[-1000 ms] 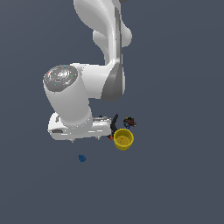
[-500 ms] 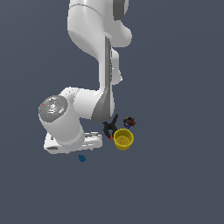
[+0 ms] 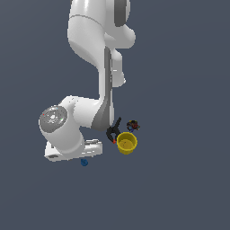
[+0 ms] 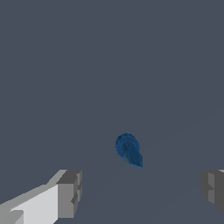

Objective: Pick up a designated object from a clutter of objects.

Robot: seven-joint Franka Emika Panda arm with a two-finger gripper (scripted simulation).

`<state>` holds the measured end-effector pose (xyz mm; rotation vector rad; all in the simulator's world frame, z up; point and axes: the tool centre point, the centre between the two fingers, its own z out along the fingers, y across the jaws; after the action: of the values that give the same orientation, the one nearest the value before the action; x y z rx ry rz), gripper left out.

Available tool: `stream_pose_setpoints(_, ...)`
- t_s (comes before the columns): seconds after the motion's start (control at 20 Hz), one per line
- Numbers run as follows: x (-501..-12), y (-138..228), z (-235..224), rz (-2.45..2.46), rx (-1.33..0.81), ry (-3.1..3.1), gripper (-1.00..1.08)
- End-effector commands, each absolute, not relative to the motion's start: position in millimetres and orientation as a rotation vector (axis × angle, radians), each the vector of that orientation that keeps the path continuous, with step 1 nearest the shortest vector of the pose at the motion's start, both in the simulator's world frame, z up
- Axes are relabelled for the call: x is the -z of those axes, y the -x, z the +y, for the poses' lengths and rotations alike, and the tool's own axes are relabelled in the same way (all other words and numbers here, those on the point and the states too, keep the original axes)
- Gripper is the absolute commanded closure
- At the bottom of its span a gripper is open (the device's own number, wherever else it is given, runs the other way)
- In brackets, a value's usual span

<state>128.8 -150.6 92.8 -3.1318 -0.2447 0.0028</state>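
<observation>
Blue piece lies between spread fingers

Blue piece (image 4: pixel 128 151) sits alone on the dark grey tabletop (image 4: pixel 109 65), seen in the wrist view between the two grey fingertips (image 4: pixel 70 192) of the hand (image 4: pixel 140 192), touching neither. Its long axis runs at a slant: a rounded, blockier end points away from the fingertips and a slimmer, wedge-like end points back toward them. The colour is a saturated bright blue, darker and ridged on the round end, lighter on the tapering end. The hand is spread wide, one finger at each side of the picture, with nothing pinched.

In the exterior view the blue piece (image 3: pixel 84 162) shows as a tiny dot just under the white hand (image 3: pixel 72 153), well apart from the other things and toward the exterior view's left of them. The yellow cup (image 3: pixel 126 143) stands upright with its mouth open upward. The black clamp (image 3: pixel 113 131) with orange tips lies just beside the cup, and the dark multicoloured lump (image 3: pixel 132 125) sits near the cup's far rim. The white arm (image 3: pixel 96 67) reaches down from above and bends over the tabletop
</observation>
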Motion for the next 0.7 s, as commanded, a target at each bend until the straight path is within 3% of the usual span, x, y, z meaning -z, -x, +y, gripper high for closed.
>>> stream_pose_setpoints(0.0,-91.6,-129.1,-150.4,-0.245,-0.002,3.132,-0.92)
stream_pose_setpoints(0.65,-42.1,-128.8,-150.6,-0.248,0.0,3.132,-0.92)
